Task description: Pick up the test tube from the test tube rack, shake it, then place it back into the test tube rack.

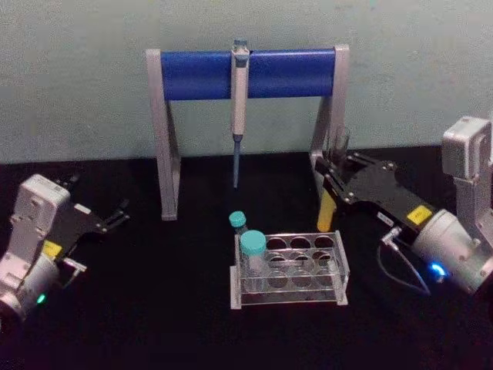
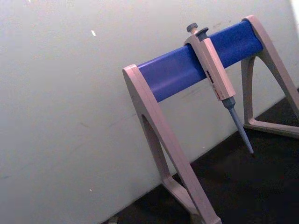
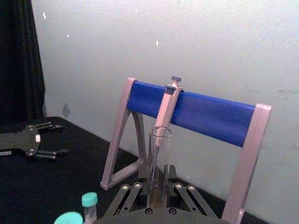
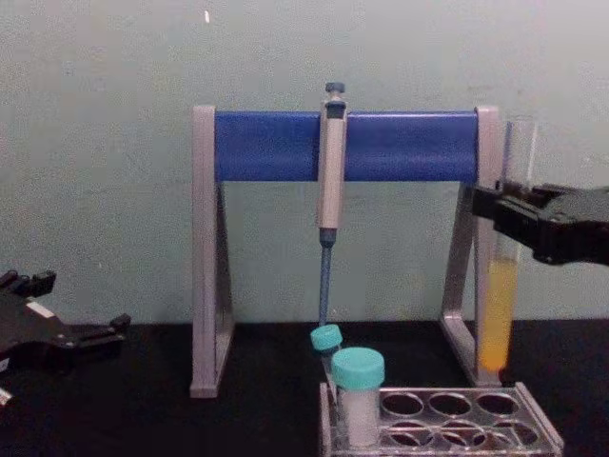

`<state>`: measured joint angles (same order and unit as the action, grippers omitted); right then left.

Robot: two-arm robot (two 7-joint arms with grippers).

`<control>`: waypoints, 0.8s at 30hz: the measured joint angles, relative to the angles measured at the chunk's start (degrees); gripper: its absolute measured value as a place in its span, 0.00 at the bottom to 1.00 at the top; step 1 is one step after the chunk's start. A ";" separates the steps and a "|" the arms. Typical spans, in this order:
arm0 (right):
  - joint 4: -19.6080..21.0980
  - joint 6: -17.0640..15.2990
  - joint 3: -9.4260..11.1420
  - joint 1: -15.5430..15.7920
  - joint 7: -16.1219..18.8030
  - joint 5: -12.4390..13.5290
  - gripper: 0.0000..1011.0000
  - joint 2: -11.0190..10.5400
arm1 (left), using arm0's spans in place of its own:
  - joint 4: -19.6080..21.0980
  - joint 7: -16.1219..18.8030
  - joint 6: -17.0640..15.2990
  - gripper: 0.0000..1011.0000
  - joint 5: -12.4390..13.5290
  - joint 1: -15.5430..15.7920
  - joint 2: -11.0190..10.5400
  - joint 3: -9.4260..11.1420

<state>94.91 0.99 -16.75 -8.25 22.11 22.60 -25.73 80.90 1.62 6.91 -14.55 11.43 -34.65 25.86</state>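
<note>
The right claw (image 4: 502,217) was pinched on the tube (image 4: 499,314), gripping its clear upper half, so the open mouth stood above the fingers and the yellow-orange liquid hung below them. The tube was upright and held clear of the rack (image 1: 289,271), which sat on the black table (image 1: 154,308) below the claw and a little to the robot's left of it. The tube's bottom end was near the rack's far right corner but apart from it. Two teal-capped vials (image 4: 358,400) stood at the rack's end farthest from the claw. Just behind the claw rose the right leg of the grey-and-blue stand (image 1: 246,73), with a pipette (image 4: 330,171) hanging from its bar. The left claw (image 1: 115,216) hovered well apart, beyond the rack's other side, fingers spread and holding nothing.
</note>
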 joint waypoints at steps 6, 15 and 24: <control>2.89 -0.57 0.74 3.07 0.13 0.03 0.23 -1.29 | 0.00 0.00 0.00 0.99 0.00 0.00 0.00 0.00; 4.52 -0.96 -0.96 4.21 2.51 0.80 0.23 -1.58 | 0.00 0.00 0.00 0.99 0.00 0.00 0.00 0.00; 1.00 -0.50 -3.49 0.50 3.96 1.55 0.23 0.49 | 0.00 0.00 0.00 0.99 0.00 0.00 0.00 0.00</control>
<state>95.91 0.49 -20.24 -7.75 26.07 24.15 -25.24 80.90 1.62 6.91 -14.55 11.43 -34.64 25.86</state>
